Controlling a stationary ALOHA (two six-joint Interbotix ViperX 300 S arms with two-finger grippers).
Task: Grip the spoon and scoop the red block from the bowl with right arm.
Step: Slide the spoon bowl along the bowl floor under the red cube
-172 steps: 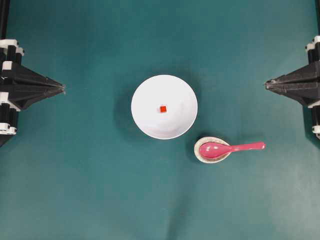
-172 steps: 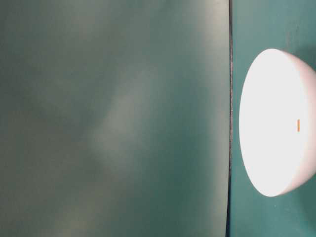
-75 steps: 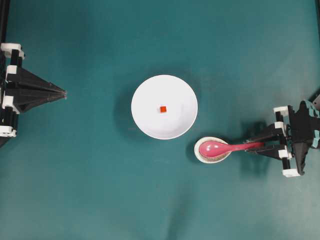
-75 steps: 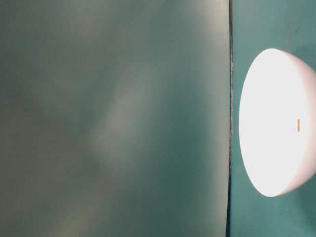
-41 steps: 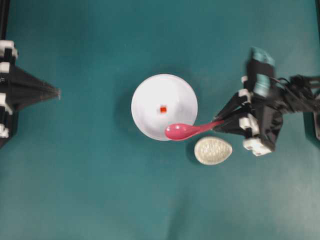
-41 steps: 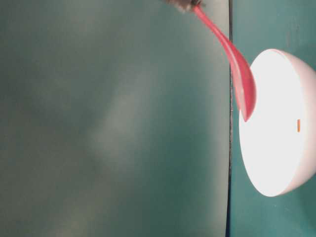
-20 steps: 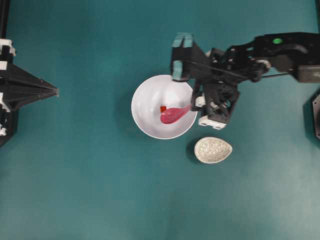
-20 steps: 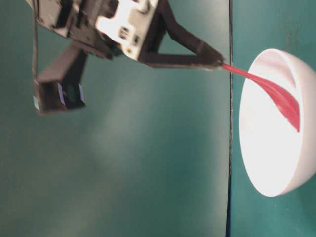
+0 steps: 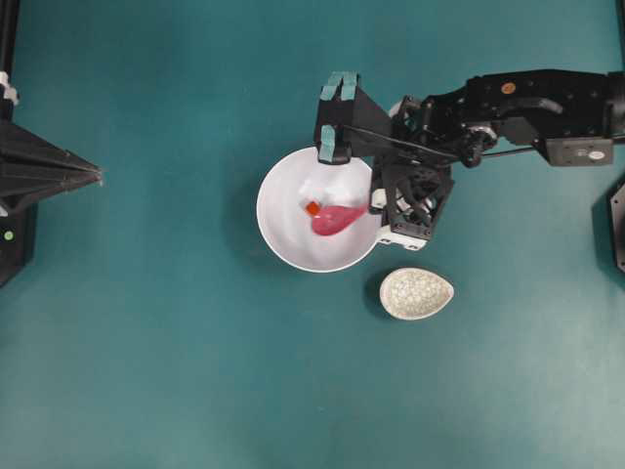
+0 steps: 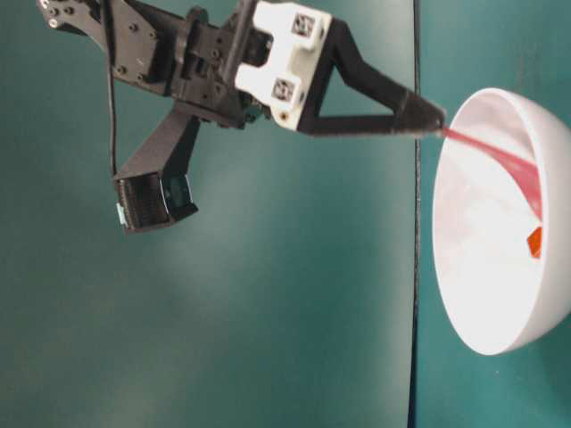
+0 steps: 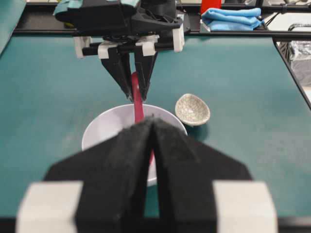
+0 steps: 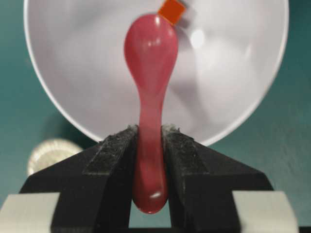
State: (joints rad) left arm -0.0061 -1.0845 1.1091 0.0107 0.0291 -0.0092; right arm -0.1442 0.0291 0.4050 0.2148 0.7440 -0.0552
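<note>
The white bowl (image 9: 278, 244) stands mid-table. My right gripper (image 9: 374, 203) is shut on the handle of the pink spoon (image 9: 337, 219) and holds it slanting down into the bowl. In the right wrist view the handle sits between my pads (image 12: 114, 145) and the scoop (image 12: 150, 48) lies inside the bowl (image 12: 73, 73). The tiny red block (image 12: 172, 9) touches the scoop's far tip, on the bowl floor, outside the scoop. It also shows in the overhead view (image 9: 312, 207) and the table-level view (image 10: 535, 241). My left gripper (image 9: 98, 177) is shut and empty at the far left.
A small speckled cream dish (image 9: 417, 293) sits empty just right of and below the bowl. It also shows in the left wrist view (image 11: 192, 108). A blue cloth (image 11: 233, 19) lies beyond the table's far edge.
My right gripper has pushed the spoon's scoop a little further across the bowl, and the red block has shifted slightly left at its tip. The left arm has drawn back a little.
</note>
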